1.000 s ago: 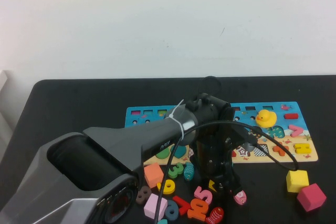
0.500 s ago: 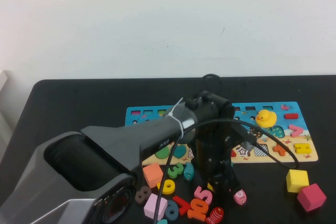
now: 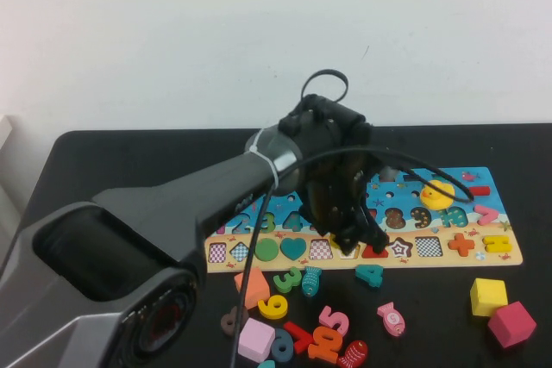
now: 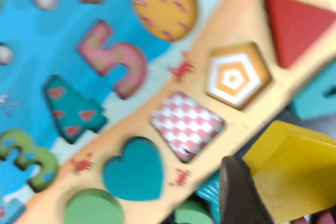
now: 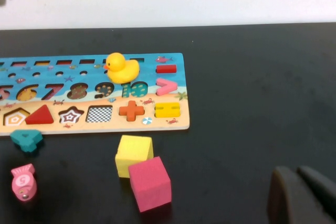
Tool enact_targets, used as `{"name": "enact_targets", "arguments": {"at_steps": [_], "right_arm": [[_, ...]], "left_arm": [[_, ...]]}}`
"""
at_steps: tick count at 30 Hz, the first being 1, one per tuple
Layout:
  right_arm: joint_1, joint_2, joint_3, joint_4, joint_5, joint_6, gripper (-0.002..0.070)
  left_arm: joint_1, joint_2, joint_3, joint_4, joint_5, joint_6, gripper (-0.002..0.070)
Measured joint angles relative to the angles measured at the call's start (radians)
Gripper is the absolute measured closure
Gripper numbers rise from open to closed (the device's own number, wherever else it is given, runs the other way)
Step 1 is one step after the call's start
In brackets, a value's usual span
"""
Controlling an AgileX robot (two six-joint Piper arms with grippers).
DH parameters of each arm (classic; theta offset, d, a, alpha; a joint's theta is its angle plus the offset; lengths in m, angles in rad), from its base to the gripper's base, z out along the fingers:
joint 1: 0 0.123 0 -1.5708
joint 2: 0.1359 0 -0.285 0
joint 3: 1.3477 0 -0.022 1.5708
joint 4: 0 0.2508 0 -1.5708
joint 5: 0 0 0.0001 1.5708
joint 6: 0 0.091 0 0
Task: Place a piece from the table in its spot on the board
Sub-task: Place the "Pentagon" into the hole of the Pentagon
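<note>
My left gripper [image 3: 352,243] is shut on the yellow pentagon piece [image 4: 294,177] and holds it just above the board's [image 3: 509,256] tan lower strip. In the left wrist view one dark finger [image 4: 239,192] presses the piece's side. The empty pentagon slot [image 4: 236,74], with orange and white rings, lies close by between the checked square slot [image 4: 186,124] and the red triangle [image 4: 299,22]. In the high view the piece is hidden under the gripper. My right gripper [image 5: 299,195] is shut and empty, high over the black table [image 5: 252,103], off to the right of the board [image 5: 178,124].
A yellow cube [image 3: 488,296] and a pink cube [image 3: 511,323] sit at the front right. A yellow duck [image 3: 437,193] stands on the board. Loose numbers, fish and blocks [image 3: 328,333] lie in front of the board, with a teal piece [image 3: 369,274] near its edge.
My left arm has lifted from the loose pieces in front and moved back over the board's lower strip, carrying the yellow piece. The loose pieces it covered now show.
</note>
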Motion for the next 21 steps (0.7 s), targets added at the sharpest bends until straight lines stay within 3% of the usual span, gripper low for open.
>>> {"name": "enact_targets", "arguments": {"at_steps": [21], "right_arm": [[0.000,0.000,0.000,0.000,0.000,0.000,0.0657]], "left_arm": [[0.031,0.065,-0.006,-0.105,-0.113,-0.035,0.0363]]}}
